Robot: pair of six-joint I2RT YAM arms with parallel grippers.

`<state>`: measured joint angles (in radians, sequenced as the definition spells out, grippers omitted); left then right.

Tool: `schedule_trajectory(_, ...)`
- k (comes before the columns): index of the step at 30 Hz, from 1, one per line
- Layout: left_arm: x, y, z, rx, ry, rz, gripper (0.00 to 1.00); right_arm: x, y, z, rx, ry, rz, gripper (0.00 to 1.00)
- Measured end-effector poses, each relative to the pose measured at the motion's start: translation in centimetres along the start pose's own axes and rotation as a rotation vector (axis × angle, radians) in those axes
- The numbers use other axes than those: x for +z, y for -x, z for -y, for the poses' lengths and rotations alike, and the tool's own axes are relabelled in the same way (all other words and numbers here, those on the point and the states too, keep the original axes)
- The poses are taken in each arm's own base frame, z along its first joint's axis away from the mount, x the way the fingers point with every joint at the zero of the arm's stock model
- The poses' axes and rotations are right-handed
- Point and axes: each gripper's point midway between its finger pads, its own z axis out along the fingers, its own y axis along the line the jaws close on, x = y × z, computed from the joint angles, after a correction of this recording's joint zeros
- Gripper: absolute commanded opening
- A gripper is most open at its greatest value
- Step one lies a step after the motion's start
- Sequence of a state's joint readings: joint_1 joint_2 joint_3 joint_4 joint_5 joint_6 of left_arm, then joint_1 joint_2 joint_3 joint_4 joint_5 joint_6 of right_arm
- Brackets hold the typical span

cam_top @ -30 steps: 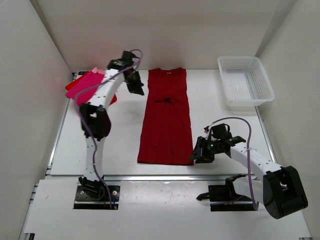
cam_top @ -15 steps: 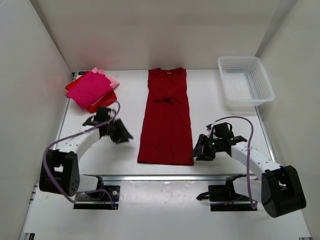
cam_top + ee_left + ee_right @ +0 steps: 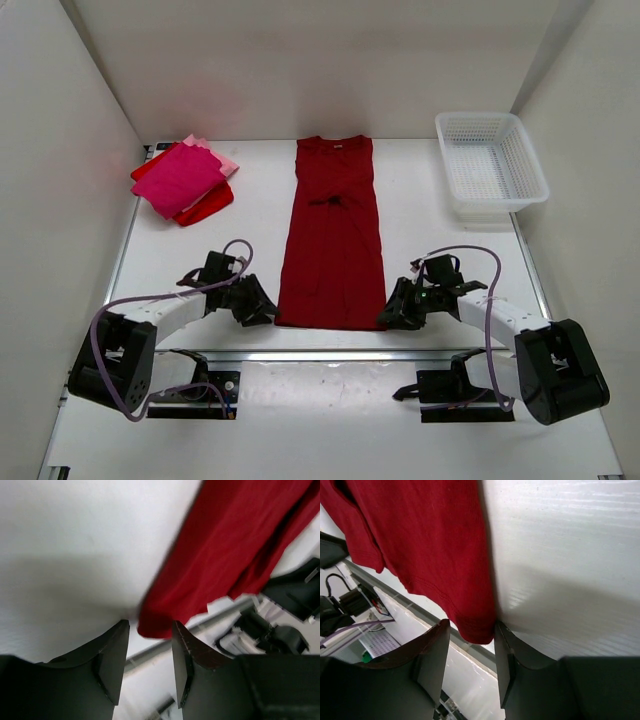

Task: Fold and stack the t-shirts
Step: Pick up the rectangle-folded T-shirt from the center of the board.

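Down from the folded stack [image 3: 183, 178] at upper left, the left gripper [image 3: 258, 308] now mirrors the right gripper [image 3: 392, 312], each with jaws spread at a bottom corner of the center-frame dark red shirt [image 3: 333, 235], whose limp, light hem suits pinching.

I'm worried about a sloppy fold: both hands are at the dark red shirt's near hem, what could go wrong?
The left hand and right hand each straddle the dark red shirt at only a hem corner, fingers open; a pinch could slip off. The shirt lies flat in two layers, so one hand might catch fewer, skewing the fold.
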<state>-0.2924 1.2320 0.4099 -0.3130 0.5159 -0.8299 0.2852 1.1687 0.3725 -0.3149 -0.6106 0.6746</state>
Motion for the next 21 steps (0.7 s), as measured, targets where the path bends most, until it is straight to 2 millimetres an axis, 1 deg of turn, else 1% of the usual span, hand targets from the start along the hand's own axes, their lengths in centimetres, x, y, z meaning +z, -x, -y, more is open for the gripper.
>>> schedule_trajectory(2, 0.3, -1.2, -0.4, -0.006, -0.002, -0.037, 0.51, 0.1, 0.0, 0.0, 0.013, 0.007, 0.002, 0.36)
schedule_trajectory(4, 0.4, -1.7, -0.1, 0.006, -0.012, -0.053, 0.49, 0.1, 0.1, 0.0, 0.019, 0.011, 0.007, 0.32)
schedule_trajectory(6, 0.6, -2.1, 0.2, 0.022, -0.018, -0.06, 0.48, 0.2, 0.0, 0.1, 0.033, 0.008, 0.009, 0.3)
schedule_trajectory(7, 0.7, -2.3, 0.2, 0.029, -0.02, -0.066, 0.47, 0.2, 0.0, 0.2, 0.042, 0.008, 0.009, 0.28)
schedule_trajectory(8, 0.8, -2.5, 0.2, 0.031, -0.023, -0.07, 0.45, 0.2, 0.0, 0.3, 0.048, 0.007, 0.01, 0.23)
schedule_trajectory(9, 0.8, -2.7, 0.3, 0.033, -0.025, -0.075, 0.39, 0.2, 0.0, 0.3, 0.052, 0.005, 0.012, 0.15)
schedule_trajectory(10, 0.9, -2.8, 0.3, 0.036, -0.025, -0.078, 0.33, 0.2, 0.0, 0.4, 0.055, 0.003, 0.015, 0.12)
schedule_trajectory(11, 0.9, -2.9, 0.3, 0.039, -0.023, -0.08, 0.3, 0.2, -0.1, 0.5, 0.063, 0.001, 0.016, 0.07)
schedule_trajectory(12, 1.0, -3.0, 0.3, 0.041, -0.022, -0.082, 0.24, 0.3, -0.1, 0.6, 0.066, -0.002, 0.016, 0.04)
schedule_trajectory(13, 1.0, -3.1, 0.3, 0.043, -0.02, -0.084, 0.16, 0.3, -0.1, 0.7, 0.069, -0.006, 0.017, 0.0)
schedule_trajectory(14, 1.1, -3.1, 0.2, 0.04, -0.018, -0.086, 0.09, 0.3, -0.2, 0.7, 0.068, -0.008, 0.015, 0.0)
schedule_trajectory(15, 1.2, -3.1, 0.2, 0.04, -0.015, -0.088, 0.07, 0.4, -0.2, 0.7, 0.066, -0.01, 0.012, 0.0)
schedule_trajectory(16, 1.2, -3.2, 0.1, 0.041, -0.013, -0.092, 0.02, 0.5, -0.3, 0.7, 0.065, -0.015, 0.01, 0.0)
schedule_trajectory(17, 1.3, -3.3, 0.0, 0.042, -0.008, -0.098, 0.0, 0.5, -0.5, 0.8, 0.06, -0.021, 0.005, 0.01)
schedule_trajectory(21, 1.1, -4.1, 0.2, 0.085, 0.018, -0.13, 0.0, 0.5, -1.4, 0.7, 0.032, -0.045, -0.011, 0.0)
